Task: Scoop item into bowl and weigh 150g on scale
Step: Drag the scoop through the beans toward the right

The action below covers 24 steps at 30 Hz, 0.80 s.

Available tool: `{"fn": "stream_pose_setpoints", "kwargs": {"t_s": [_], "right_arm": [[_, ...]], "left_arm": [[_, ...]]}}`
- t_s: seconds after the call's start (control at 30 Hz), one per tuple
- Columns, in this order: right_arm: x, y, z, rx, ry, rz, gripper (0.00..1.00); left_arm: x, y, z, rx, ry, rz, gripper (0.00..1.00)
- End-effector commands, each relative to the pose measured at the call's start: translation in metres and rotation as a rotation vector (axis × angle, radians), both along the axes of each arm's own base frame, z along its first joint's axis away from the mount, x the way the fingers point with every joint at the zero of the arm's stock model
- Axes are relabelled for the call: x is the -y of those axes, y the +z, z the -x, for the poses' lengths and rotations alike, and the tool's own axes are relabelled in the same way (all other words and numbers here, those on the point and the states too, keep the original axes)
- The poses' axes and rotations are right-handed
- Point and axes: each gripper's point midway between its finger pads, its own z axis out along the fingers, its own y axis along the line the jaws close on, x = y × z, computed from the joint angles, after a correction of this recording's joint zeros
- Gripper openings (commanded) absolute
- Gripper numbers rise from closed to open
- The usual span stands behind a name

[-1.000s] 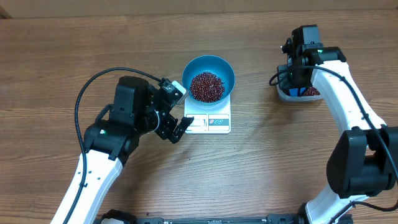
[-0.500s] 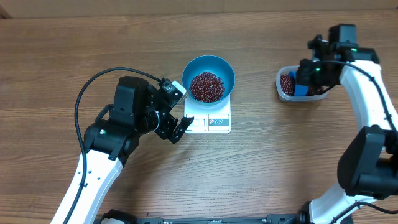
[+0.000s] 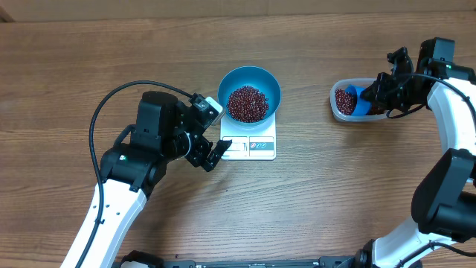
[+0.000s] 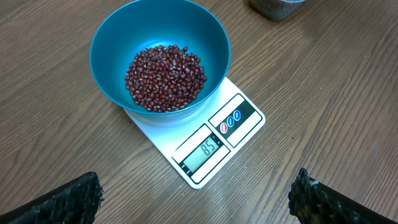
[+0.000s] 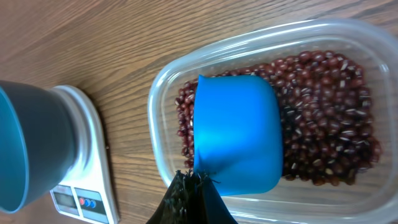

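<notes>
Beans (image 5: 323, 118) in tub (image 5: 163, 93), around scoop (image 5: 236, 130) | right tool (image 5: 193, 182) clenched on scoop | left tool (image 3: 212, 155) released

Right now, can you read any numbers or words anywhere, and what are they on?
"85" on the display of the scale.
Marks on the scale's three buttons: too small to read.
No writing seen on the bowl, tub or scoop.
</notes>
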Motion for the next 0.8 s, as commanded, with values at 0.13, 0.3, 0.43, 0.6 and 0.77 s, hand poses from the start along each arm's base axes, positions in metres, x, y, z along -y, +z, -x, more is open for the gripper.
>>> {"fn": "stream_pose_setpoints", "kwargs": {"t_s": [0.13,0.3,0.43,0.6,0.77], "right_arm": [[-0.026,0.003,0.008,-0.029,0.012,-0.16,0.04],[-0.025,0.003,0.006,-0.032,-0.005,-0.164,0.04],[-0.019,0.004,0.005,-0.04,-0.044,-0.175,0.04],[-0.009,0.004,0.006,-0.048,-0.088,-0.184,0.04],[-0.003,0.009,0.007,-0.039,-0.106,-0.237,0.04]], "left_arm": [[0.002,0.011,-0.004,0.013,0.005,0.025,0.99],[0.002,0.011,-0.004,0.013,0.005,0.025,0.99],[0.002,0.011,-0.004,0.013,0.005,0.025,1.0],[0.002,0.011,-0.004,0.013,0.005,0.025,0.99],[0.002,0.011,-0.004,0.013,0.005,0.025,1.0]]}}
